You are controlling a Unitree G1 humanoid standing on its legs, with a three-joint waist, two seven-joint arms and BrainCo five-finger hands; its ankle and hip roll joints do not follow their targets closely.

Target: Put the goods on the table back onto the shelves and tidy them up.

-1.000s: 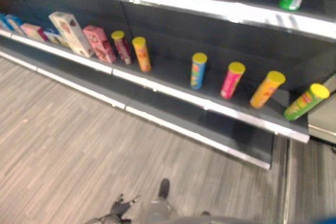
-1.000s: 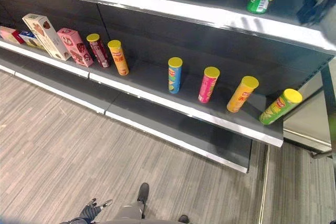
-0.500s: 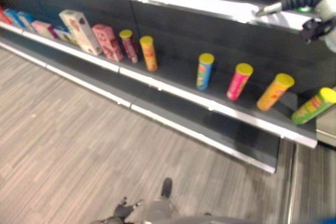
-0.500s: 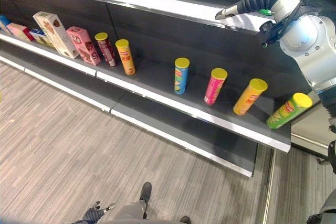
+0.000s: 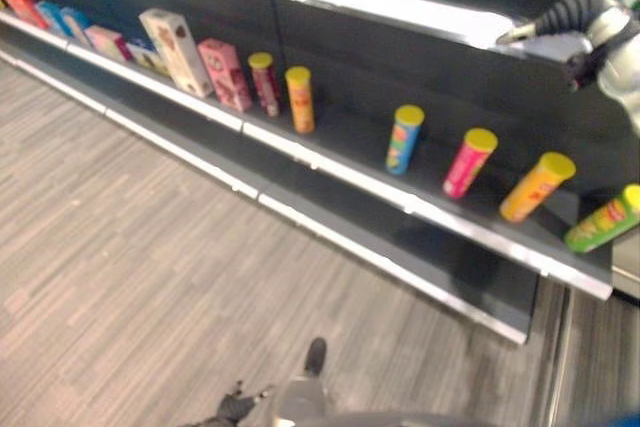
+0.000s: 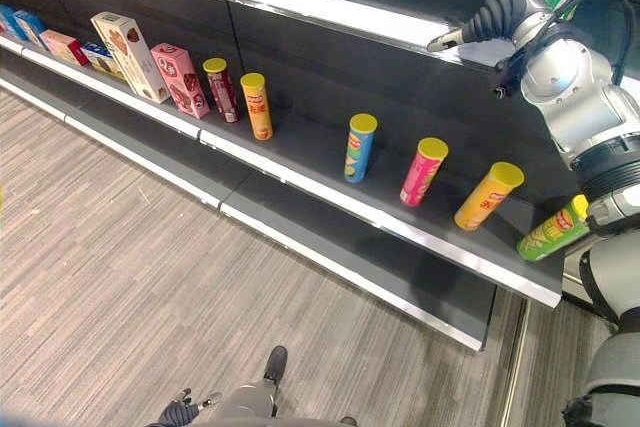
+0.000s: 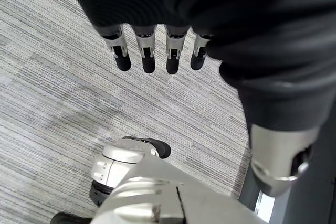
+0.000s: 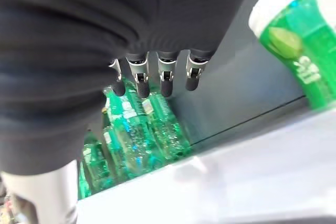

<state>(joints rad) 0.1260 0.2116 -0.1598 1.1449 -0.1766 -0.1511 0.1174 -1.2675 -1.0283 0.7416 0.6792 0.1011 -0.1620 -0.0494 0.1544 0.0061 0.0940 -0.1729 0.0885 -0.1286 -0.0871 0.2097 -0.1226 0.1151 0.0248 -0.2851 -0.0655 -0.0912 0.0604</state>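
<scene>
Right hand empty beside green-labelled tub, cut off at the frame edge

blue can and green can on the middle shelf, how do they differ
The blue can stands nearly upright mid-shelf; the green can leans hard over at the shelf's right end. The blue can has open shelf on both sides; the green can sits right by the robot's arm. Both are tall tubes with yellow lids.
</scene>
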